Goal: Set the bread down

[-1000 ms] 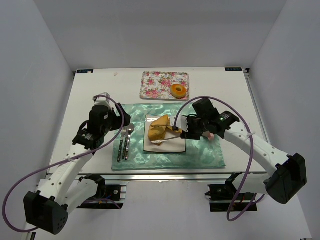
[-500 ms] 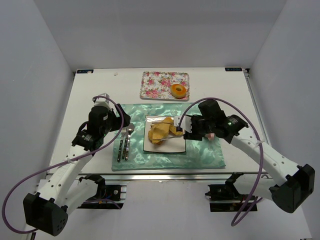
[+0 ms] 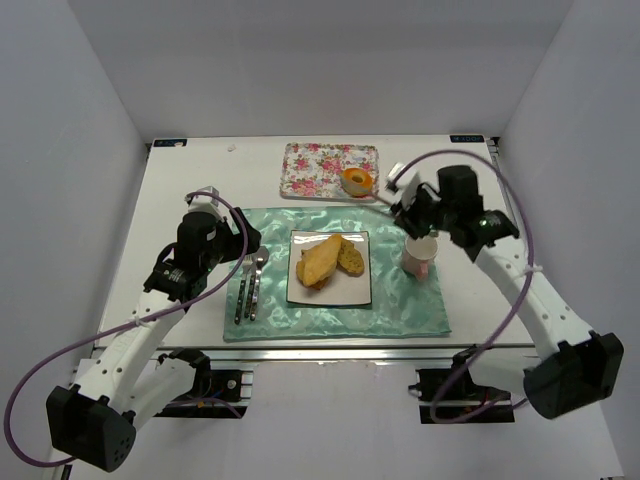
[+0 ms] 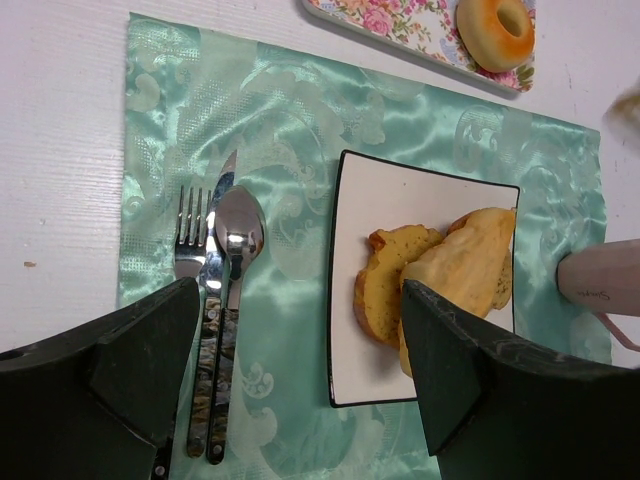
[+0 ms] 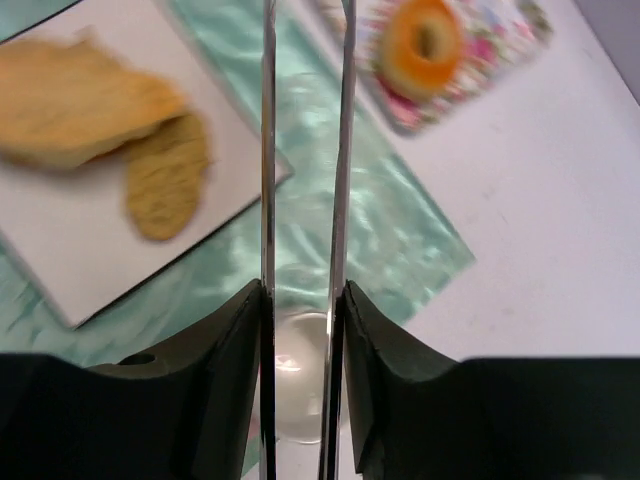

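Golden-yellow bread slices (image 3: 322, 260) lie overlapping on the white square plate (image 3: 330, 293), a big one leaning over a speckled oval one (image 5: 165, 175). They also show in the left wrist view, bread (image 4: 395, 290). My right gripper (image 3: 413, 200) hangs above the pink cup, back right of the plate, shut on metal tongs (image 5: 345, 150) whose two blades stand apart with nothing between them. My left gripper (image 3: 240, 240) hovers open over the mat's left part, holding nothing; its fingers (image 4: 140, 370) frame the cutlery and plate.
A green satin mat (image 3: 270, 225) lies under the plate. A fork, knife and spoon (image 3: 250, 285) lie left of the plate. A pink cup (image 3: 420, 255) stands to its right. A floral tray (image 3: 315, 160) at the back carries an orange ring-shaped piece (image 3: 356, 181).
My right arm pulled the tongs off the plate and swung up toward the back right. The bread slice it held now lies on the plate. The left arm stayed still.
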### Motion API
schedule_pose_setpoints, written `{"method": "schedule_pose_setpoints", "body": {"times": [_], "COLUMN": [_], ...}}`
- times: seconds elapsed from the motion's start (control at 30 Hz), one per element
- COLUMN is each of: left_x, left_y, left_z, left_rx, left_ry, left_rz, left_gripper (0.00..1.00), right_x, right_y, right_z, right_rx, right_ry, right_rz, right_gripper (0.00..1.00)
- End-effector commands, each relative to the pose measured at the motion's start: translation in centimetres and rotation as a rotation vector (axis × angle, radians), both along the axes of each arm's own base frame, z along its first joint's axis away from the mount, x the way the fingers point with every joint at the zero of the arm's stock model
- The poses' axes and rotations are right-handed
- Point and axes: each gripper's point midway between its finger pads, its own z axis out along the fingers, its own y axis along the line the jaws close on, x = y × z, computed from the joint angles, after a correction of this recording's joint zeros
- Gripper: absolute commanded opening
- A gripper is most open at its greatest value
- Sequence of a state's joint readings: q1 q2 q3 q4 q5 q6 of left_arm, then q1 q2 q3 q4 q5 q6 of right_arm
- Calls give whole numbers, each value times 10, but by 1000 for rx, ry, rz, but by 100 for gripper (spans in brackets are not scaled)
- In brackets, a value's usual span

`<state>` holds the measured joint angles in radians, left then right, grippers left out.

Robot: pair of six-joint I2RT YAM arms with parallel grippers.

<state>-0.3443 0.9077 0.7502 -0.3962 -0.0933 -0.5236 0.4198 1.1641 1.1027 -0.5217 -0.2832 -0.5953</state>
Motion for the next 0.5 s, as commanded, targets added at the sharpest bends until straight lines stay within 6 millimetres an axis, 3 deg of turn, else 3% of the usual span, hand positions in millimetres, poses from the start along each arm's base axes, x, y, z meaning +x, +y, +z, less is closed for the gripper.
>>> {"method": "schedule_pose_setpoints", "body": {"times": [0.0, 0.07, 0.1, 0.17, 0.2, 0.27, 0.3, 0.47], "left_x": [1, 1, 2, 2, 2, 2, 2, 1], "left_y": [-2, -2, -2, -2, -2, -2, -2, -3], "left_z": [6, 5, 6, 6, 6, 5, 5, 2], "left_rx": [4, 8, 5, 5, 6, 3, 2, -6], "left_ry": [-18, -16, -20, -21, -22, -21, -22, -17], "left_rz": [-12, -14, -15, -15, -14, -12, -10, -11], "left_gripper": [91, 91, 91, 91, 91, 91, 91, 91], "right_x": [61, 82, 95, 104, 111, 113, 113, 103], "right_y": [-43, -64, -86, -107, -135, -157, -177, -218], "right_z": [50, 45, 31, 14, -6, -29, -51, -107], "right_rx": [214, 249, 242, 244, 238, 226, 221, 168], "right_ry": [-31, 16, 51, 109, 157, 212, 266, 349], "right_rz": [-306, -397, -470, -546, -623, -693, -753, -874], "right_gripper": [40, 39, 38, 38, 38, 37, 37, 36]}}
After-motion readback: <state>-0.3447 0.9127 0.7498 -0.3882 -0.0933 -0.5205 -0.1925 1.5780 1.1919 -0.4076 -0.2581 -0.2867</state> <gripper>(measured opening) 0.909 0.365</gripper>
